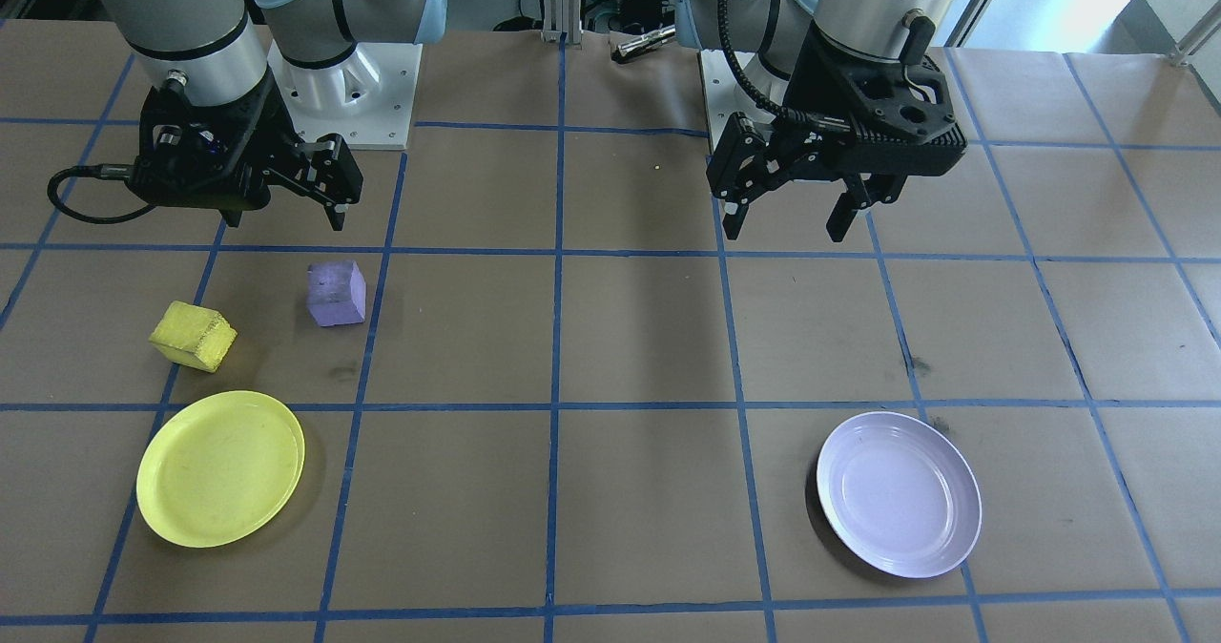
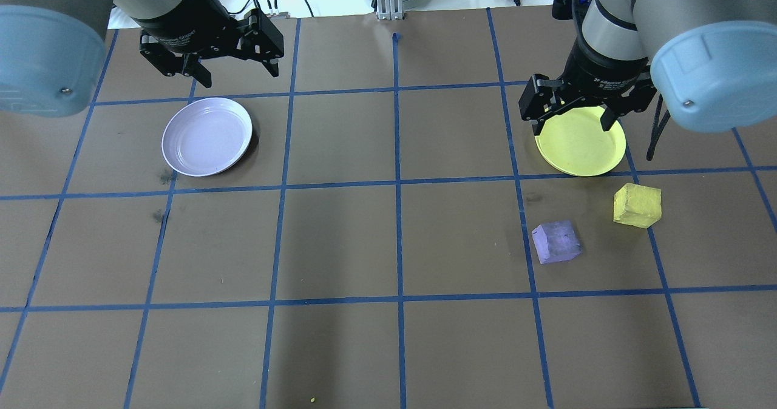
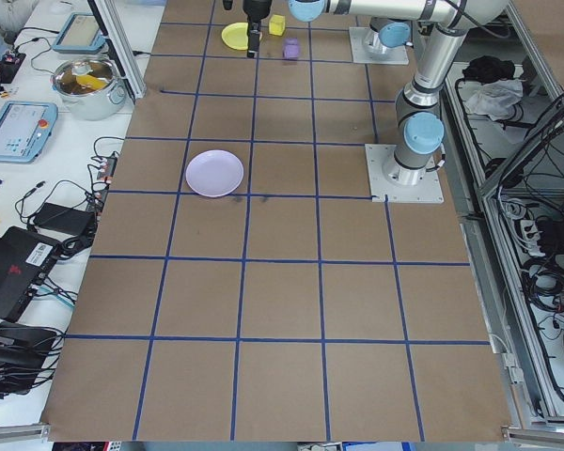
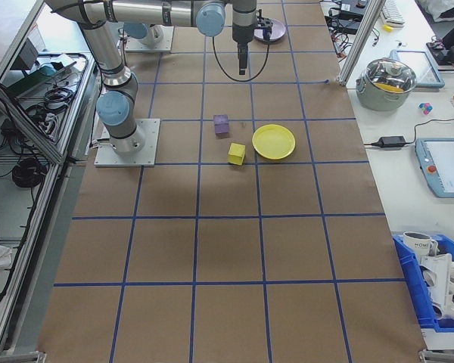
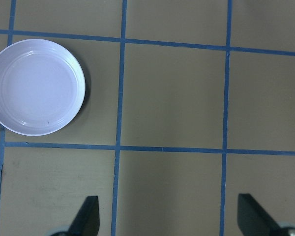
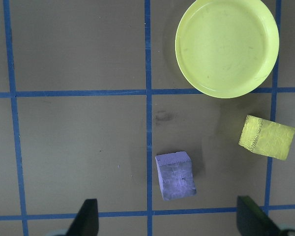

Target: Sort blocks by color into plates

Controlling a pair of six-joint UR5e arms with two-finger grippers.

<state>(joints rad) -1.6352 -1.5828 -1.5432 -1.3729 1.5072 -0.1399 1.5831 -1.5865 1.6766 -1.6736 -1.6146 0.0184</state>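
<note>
Brown paper table (image 2: 340,239): rough foam cubes (image 2: 556,242), smooth round plates (image 2: 207,136).

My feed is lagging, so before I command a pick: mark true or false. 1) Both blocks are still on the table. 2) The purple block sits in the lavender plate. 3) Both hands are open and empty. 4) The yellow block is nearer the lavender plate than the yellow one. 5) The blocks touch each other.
1) True: the yellow block and purple block lie on the table.
2) False: the lavender plate is empty.
3) True: left hand and right hand hold nothing.
4) False: it lies beside the yellow plate.
5) False: they sit apart.
</note>
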